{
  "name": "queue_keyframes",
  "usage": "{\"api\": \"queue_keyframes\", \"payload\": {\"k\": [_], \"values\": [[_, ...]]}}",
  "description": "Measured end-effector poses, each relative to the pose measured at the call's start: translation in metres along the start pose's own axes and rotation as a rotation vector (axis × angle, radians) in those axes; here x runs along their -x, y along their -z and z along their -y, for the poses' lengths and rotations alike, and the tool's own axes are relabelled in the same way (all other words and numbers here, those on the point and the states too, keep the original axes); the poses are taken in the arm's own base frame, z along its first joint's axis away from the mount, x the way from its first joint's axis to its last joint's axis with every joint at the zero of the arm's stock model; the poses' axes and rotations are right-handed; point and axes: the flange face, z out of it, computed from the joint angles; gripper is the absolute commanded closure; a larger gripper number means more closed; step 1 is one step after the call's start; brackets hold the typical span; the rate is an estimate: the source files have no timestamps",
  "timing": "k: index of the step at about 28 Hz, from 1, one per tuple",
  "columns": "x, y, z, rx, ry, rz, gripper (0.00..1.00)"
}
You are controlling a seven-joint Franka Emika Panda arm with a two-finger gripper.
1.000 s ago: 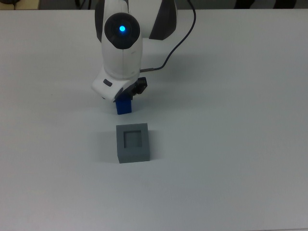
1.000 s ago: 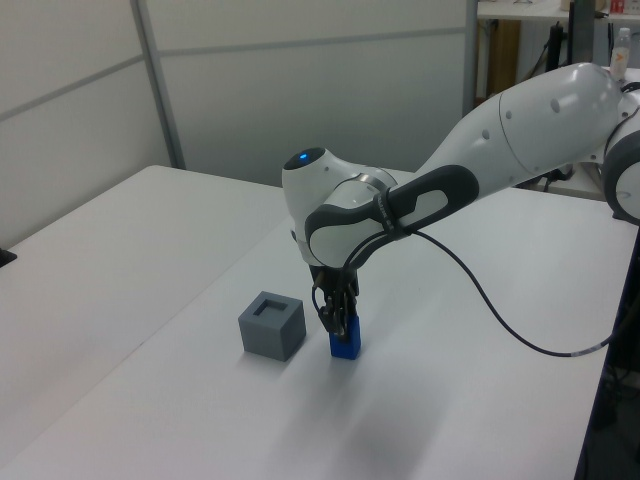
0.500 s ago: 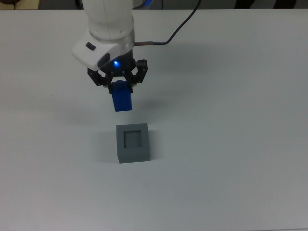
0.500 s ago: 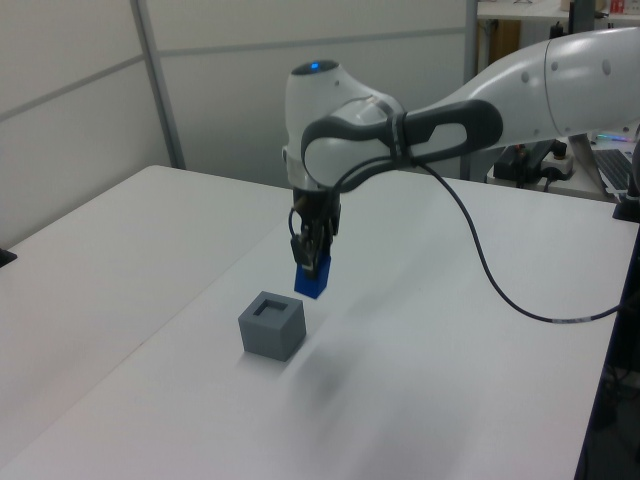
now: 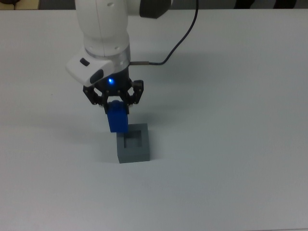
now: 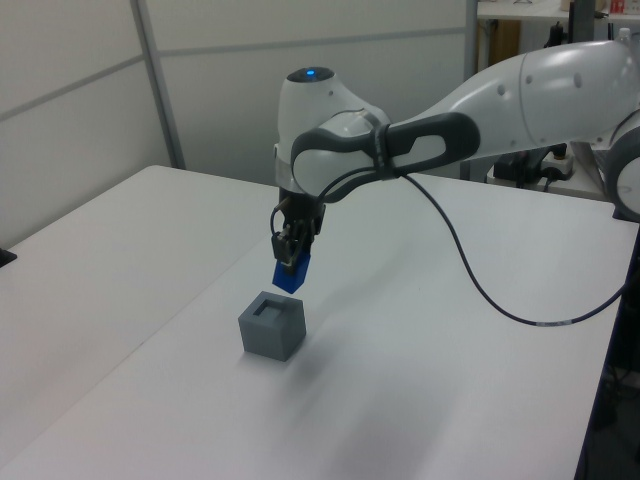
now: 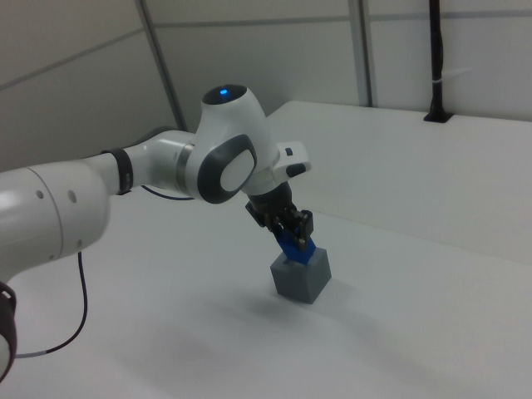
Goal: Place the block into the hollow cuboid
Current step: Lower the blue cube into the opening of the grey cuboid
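Blue block (image 5: 118, 121) tilted, airborne, just above grey hollow cuboid (image 5: 133, 150); overlaps its 10 o'clock corner in top view.

Block (image 5: 118, 120) covers part of hollow cuboid (image 5: 134, 150) recess in top view; arm (image 5: 103, 29) cut off at top edge.

The block (image 6: 290, 275) hangs tilted between the fingers (image 6: 284, 247), above and clear of the hollow cuboid (image 6: 272, 325), which rests on the surface (image 6: 420, 400).
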Motion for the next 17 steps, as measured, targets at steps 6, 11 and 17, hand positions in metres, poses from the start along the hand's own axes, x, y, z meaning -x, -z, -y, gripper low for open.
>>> {"api": "queue_keyframes", "payload": {"k": [6,11,17], "values": [[-0.01,-0.013,0.006,-0.029,-0.012,-0.036,1.0],[-0.011,-0.019,0.013,-0.043,-0.011,-0.033,0.99],[-0.01,-0.028,0.023,-0.047,0.003,-0.021,0.98]]}}
